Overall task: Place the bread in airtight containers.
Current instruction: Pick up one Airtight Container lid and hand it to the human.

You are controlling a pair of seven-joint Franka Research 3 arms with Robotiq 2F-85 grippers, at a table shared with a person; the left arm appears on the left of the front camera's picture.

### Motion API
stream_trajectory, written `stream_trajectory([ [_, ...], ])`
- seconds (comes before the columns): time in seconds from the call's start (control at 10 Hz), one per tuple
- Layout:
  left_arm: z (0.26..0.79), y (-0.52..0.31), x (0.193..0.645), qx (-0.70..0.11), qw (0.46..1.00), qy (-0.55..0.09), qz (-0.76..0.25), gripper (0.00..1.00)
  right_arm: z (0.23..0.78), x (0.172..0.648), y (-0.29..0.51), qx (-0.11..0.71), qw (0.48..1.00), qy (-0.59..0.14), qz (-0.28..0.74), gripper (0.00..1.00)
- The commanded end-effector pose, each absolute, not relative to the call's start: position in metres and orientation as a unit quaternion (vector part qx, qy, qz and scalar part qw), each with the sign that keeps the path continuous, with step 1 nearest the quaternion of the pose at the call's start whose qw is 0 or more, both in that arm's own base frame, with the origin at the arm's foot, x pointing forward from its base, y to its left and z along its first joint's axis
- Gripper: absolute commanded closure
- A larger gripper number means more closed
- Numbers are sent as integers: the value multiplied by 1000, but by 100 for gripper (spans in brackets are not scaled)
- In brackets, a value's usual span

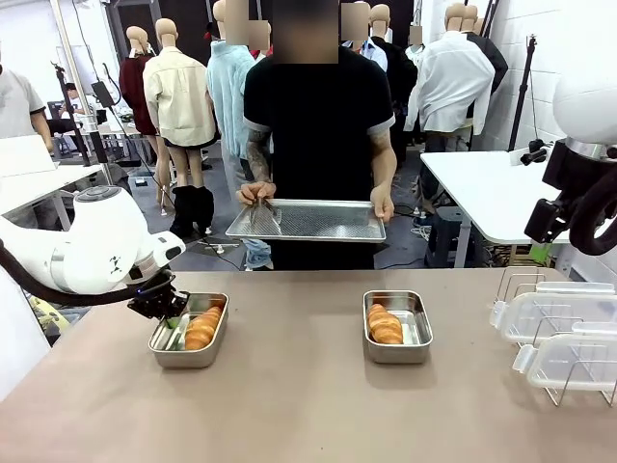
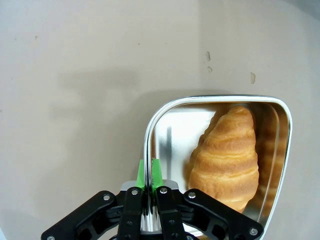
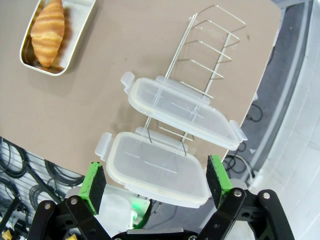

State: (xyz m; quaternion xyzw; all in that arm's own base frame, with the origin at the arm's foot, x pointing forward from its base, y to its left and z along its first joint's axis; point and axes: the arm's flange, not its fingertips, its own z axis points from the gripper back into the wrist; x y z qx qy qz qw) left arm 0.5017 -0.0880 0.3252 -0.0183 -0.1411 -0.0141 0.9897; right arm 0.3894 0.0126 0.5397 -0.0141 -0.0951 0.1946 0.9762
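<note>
The brown table (image 1: pixel 308 415) carries everything. At its far side a person (image 1: pixel 318 125) holds a flat steel tray (image 1: pixel 318 224) with tongs (image 1: pixel 267 208) resting on it.

On the robot's right, a wire rack (image 3: pixel 216 46) props up two clear lids, the far lid (image 3: pixel 186 109) and the near lid (image 3: pixel 156 169).

The two tins sit well apart. Each holds one croissant, so the bread is in its containers and neither is lidded yet. The left tin (image 1: pixel 185 358) holds the left croissant (image 1: pixel 202 326). The right tin (image 1: pixel 397 355) holds the right croissant (image 1: pixel 386 325).

The left gripper (image 2: pixel 149 173) is pinched tight on the left tin's long side wall, one pad inside and one outside, beside the pastry but not touching it. The right gripper (image 3: pixel 156 183) is spread wide and empty, hovering over the near lid.

The croissants look light, soft and flaky. They would crush easily, so any hold should be gentle and across the thick middle. The lids seem light, slick and slightly flexible. They are probably best taken across the narrow width or by a corner tab. The thin tins would likely slide unless steadied.
</note>
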Motion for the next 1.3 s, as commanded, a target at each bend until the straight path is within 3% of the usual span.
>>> stream_trajectory([
  [0.0, 330, -92, 507, -16, 990, -138, -6, 100, 540, 393, 15, -20, 977, -98, 186, 0],
  [0.5, 362, -95, 498, -7, 989, -146, -6, 1, 540, 393, 15, -20, 977, -98, 186, 0],
  [1.0, 437, -75, 467, 48, 980, -193, 0, 0, 540, 393, 15, -20, 977, -98, 186, 0],
  [1.2, 472, -41, 450, 74, 980, -182, -36, 0, 540, 393, 15, -20, 977, -98, 186, 0],
])
